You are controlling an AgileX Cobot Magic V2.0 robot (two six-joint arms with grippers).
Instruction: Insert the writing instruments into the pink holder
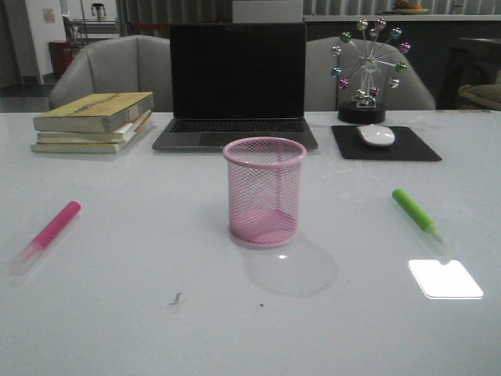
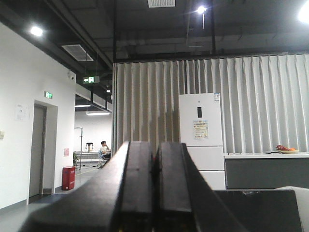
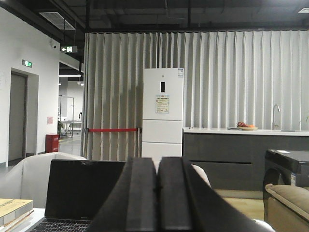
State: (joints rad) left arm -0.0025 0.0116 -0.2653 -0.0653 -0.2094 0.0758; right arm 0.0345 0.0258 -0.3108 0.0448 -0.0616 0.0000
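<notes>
Facing the table, the cup [image 1: 264, 191] stands upright and empty; the pink marker [image 1: 47, 234] lies well left of it, the green marker [image 1: 416, 212] well right. Both look light, stiff and slick, best pinched mid-barrel. Left wrist: left gripper [image 2: 154, 186] pressed closed, empty. Right wrist: right gripper [image 3: 157, 193] likewise closed, empty.

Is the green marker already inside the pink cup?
No, the green marker lies flat on the table to the right of the pink cup, which holds nothing.
</notes>
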